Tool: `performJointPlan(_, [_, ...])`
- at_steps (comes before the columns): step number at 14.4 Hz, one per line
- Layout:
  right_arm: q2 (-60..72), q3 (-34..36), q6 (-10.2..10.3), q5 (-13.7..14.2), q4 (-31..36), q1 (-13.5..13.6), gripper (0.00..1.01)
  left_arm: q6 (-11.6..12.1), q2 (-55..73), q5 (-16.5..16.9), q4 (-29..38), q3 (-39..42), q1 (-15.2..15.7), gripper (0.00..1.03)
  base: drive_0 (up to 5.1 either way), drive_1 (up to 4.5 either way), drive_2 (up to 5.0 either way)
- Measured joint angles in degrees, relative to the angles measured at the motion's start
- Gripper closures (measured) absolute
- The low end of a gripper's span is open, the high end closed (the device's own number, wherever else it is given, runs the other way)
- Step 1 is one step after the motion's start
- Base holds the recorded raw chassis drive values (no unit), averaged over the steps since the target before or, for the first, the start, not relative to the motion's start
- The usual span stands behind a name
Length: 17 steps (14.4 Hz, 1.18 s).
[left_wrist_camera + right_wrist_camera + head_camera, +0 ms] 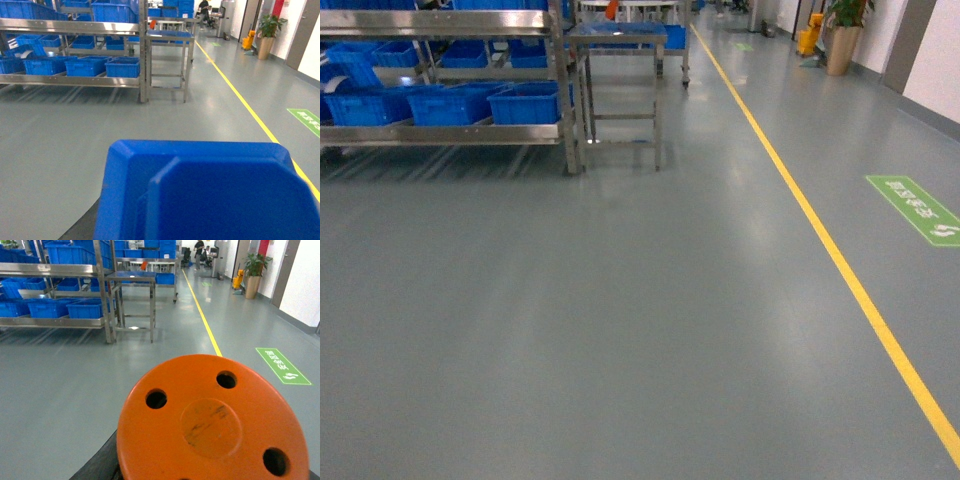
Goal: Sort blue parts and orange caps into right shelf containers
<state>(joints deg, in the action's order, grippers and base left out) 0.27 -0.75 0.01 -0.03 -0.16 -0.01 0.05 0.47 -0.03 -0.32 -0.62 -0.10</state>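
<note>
Round matte orange cap (212,427) with holes, chamfered glossy blue part (200,192)

Bright blue is seen on the crates (525,103) lined up on the silver steel shelf (440,132), and the same blue on the blocky part (205,192) filling the left wrist view. A flat orange cap (212,422) with dark round holes is shown in the right wrist view. The floor (620,320) is grey-green, crossed by a yellow line (820,235) and marked with a green sign with white characters (917,208).
</note>
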Motion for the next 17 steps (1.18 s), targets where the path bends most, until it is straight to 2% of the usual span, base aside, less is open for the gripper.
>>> performJointPlan(17, [0.0,0.0,0.0,0.0,-0.17,0.0,0.56,-0.02,0.0,0.0,-0.11,0.0,0.0,0.6,0.1,4.24,-4.1])
